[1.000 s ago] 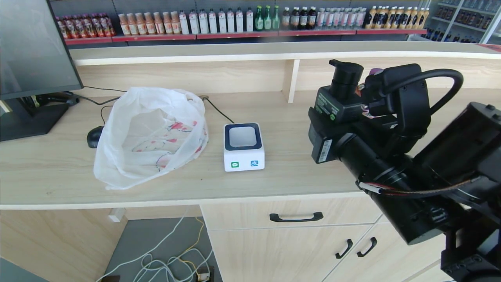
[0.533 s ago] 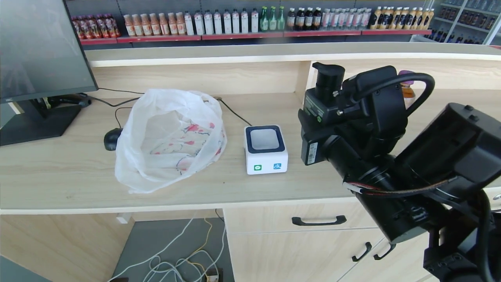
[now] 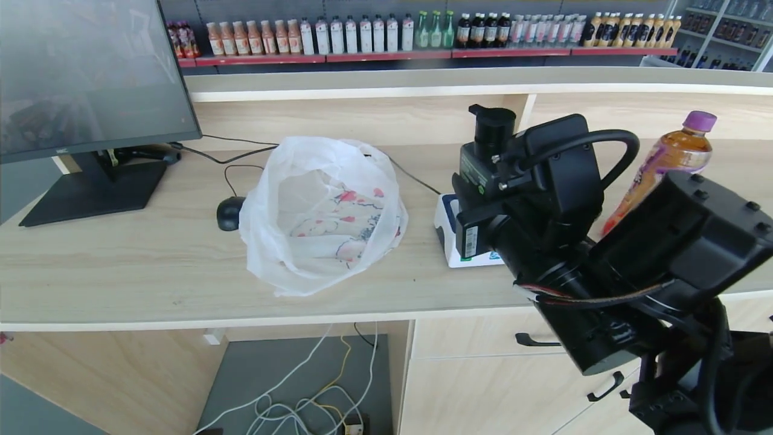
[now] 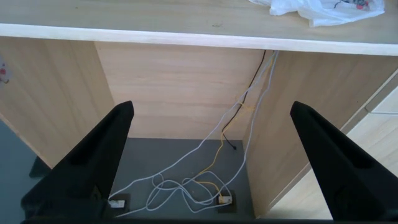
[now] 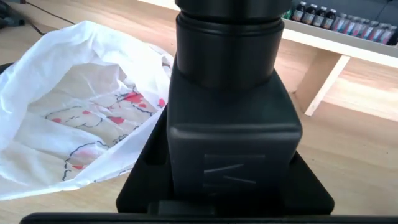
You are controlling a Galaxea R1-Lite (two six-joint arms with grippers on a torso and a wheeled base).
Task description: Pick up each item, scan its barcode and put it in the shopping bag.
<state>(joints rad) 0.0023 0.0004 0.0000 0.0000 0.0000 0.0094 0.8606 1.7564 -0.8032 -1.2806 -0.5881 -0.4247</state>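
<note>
Your left gripper hangs in front of the counter's front edge, jaws wide apart and holding nothing. Your right gripper sits over the counter's middle, partly covering the white scanner box; its jaws are partly open, most likely around something. The white plastic shopping bag lies open just left of the scanner box, and the purple-capped drink bottle shows at the counter's right end behind the right arm, base hidden.
</note>
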